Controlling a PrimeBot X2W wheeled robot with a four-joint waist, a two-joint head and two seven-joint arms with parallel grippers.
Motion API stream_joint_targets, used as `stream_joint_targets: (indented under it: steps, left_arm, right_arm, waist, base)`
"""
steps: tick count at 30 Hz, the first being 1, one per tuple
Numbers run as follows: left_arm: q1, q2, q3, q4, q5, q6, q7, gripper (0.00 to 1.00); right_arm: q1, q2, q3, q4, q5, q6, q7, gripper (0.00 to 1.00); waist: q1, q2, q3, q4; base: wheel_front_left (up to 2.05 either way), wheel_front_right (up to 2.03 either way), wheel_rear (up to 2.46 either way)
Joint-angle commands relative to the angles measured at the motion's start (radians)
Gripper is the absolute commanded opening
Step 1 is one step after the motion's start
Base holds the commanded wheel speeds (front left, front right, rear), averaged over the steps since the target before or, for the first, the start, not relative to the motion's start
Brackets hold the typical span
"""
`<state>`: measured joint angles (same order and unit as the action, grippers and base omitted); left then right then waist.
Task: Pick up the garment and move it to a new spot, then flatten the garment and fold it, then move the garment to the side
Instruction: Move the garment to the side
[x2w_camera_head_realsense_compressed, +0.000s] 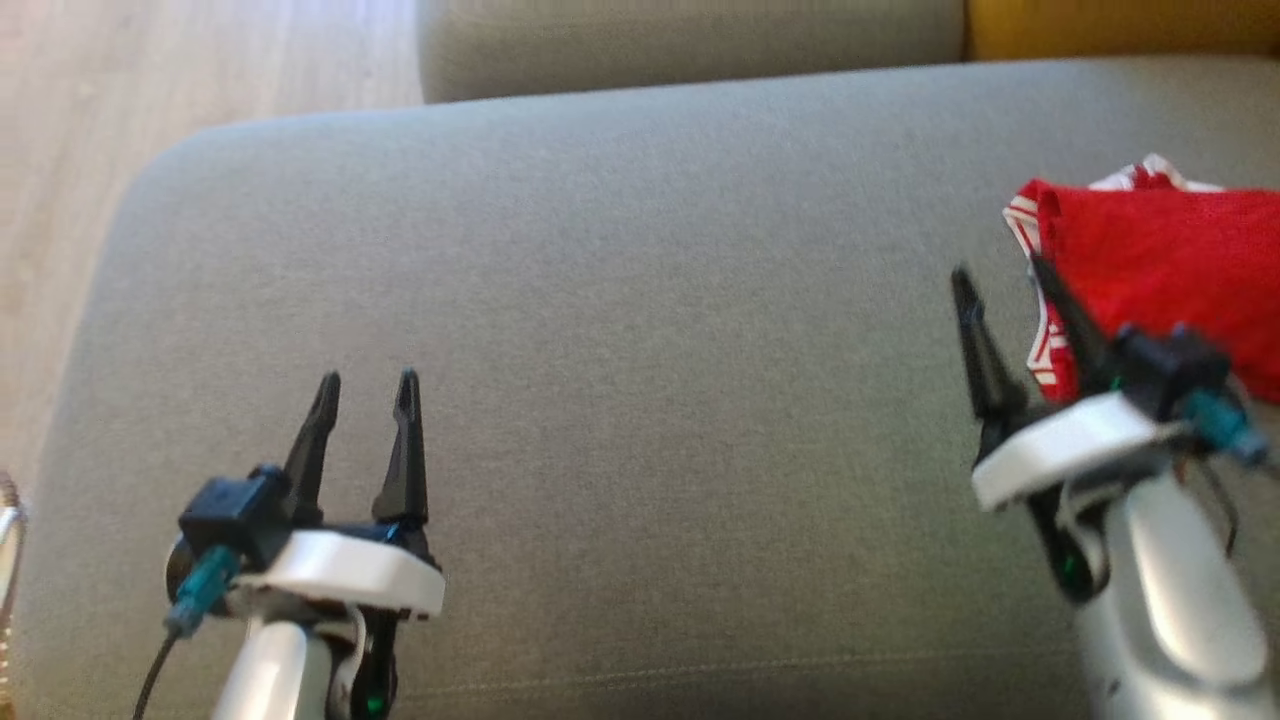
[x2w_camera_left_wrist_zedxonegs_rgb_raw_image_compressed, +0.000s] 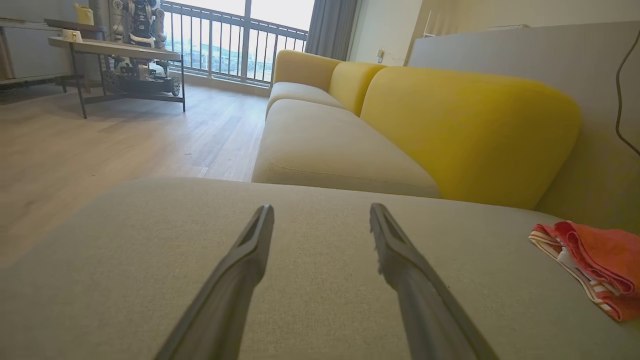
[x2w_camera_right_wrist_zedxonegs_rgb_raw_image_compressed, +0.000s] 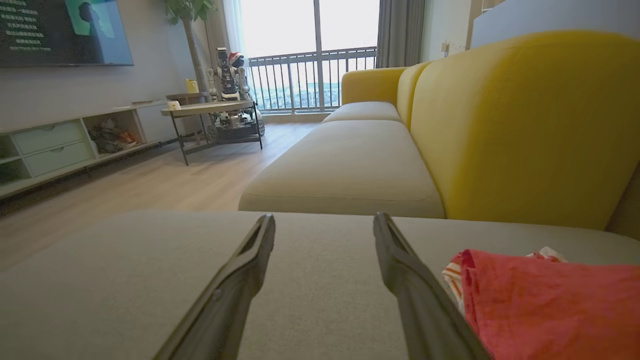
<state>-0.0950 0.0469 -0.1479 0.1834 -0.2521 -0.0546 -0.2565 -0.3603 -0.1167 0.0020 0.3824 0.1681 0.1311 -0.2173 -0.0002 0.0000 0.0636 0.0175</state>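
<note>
The garment (x2w_camera_head_realsense_compressed: 1170, 270) is a red cloth with red-and-white striped trim, folded into a small pile at the right of the grey sofa seat (x2w_camera_head_realsense_compressed: 620, 330). My right gripper (x2w_camera_head_realsense_compressed: 1000, 275) stands open just left of the pile, one finger over its striped edge, nothing between the fingers. In the right wrist view the garment (x2w_camera_right_wrist_zedxonegs_rgb_raw_image_compressed: 545, 300) lies right beside that gripper (x2w_camera_right_wrist_zedxonegs_rgb_raw_image_compressed: 324, 222). My left gripper (x2w_camera_head_realsense_compressed: 368, 385) is open over bare cushion at the lower left, far from the cloth. From the left wrist the garment (x2w_camera_left_wrist_zedxonegs_rgb_raw_image_compressed: 592, 262) shows at the right, with the gripper (x2w_camera_left_wrist_zedxonegs_rgb_raw_image_compressed: 321, 212) open.
The seat cushion's left edge drops to a wooden floor (x2w_camera_head_realsense_compressed: 60, 150). Another grey cushion (x2w_camera_head_realsense_compressed: 690, 40) lies beyond, with yellow backrests (x2w_camera_right_wrist_zedxonegs_rgb_raw_image_compressed: 525, 125) along the right. A low table (x2w_camera_right_wrist_zedxonegs_rgb_raw_image_compressed: 215, 110) and a TV cabinet (x2w_camera_right_wrist_zedxonegs_rgb_raw_image_compressed: 65, 145) stand across the room.
</note>
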Motion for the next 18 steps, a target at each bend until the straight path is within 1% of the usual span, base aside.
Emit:
stream_joint_targets:
  steps: [1, 3, 7, 10, 12, 18]
  left_arm:
    - [-0.009, 0.004, 0.031, -0.040, -0.010, 0.001, -0.005, 1.00]
    - [0.011, 0.004, 0.030, -0.048, -0.015, 0.010, -0.005, 1.00]
    - [0.056, 0.004, 0.027, -0.057, -0.024, 0.025, -0.005, 1.00]
    - [0.069, 0.004, 0.031, -0.064, -0.024, 0.032, -0.005, 1.00]
    - [0.084, 0.004, 0.042, -0.072, -0.029, 0.046, -0.005, 1.00]
    - [0.093, 0.003, 0.051, -0.073, -0.022, 0.068, -0.005, 1.00]
  right_arm:
    - [0.031, 0.029, 0.003, -0.059, -0.023, 0.000, -0.014, 1.00]
    - [0.085, 0.045, -0.003, -0.084, -0.057, 0.000, -0.019, 1.00]
    - [0.178, 0.064, -0.008, -0.108, -0.086, 0.000, -0.026, 1.00]
    - [0.202, 0.065, -0.002, -0.113, -0.075, 0.000, -0.030, 1.00]
    - [0.227, 0.066, 0.016, -0.125, -0.050, 0.000, -0.036, 1.00]
    - [0.243, 0.066, 0.028, -0.154, -0.023, 0.000, -0.042, 1.00]
  waist:
    - [0.0002, 0.0000, -0.030, 0.023]
    - [0.0002, 0.0000, -0.039, 0.025]
    - [0.0002, 0.0000, -0.055, 0.026]
    - [0.0002, 0.0000, -0.060, 0.026]
    - [0.0002, 0.0000, -0.064, 0.026]
    - [0.0002, 0.0000, -0.065, 0.022]
  base:
    - [0.00, 0.00, 0.00]
    - [0.00, 0.00, 0.00]
    - [0.00, 0.00, 0.00]
    - [0.00, 0.00, 0.00]
    - [0.00, 0.00, 0.00]
    - [0.00, 0.00, 0.00]
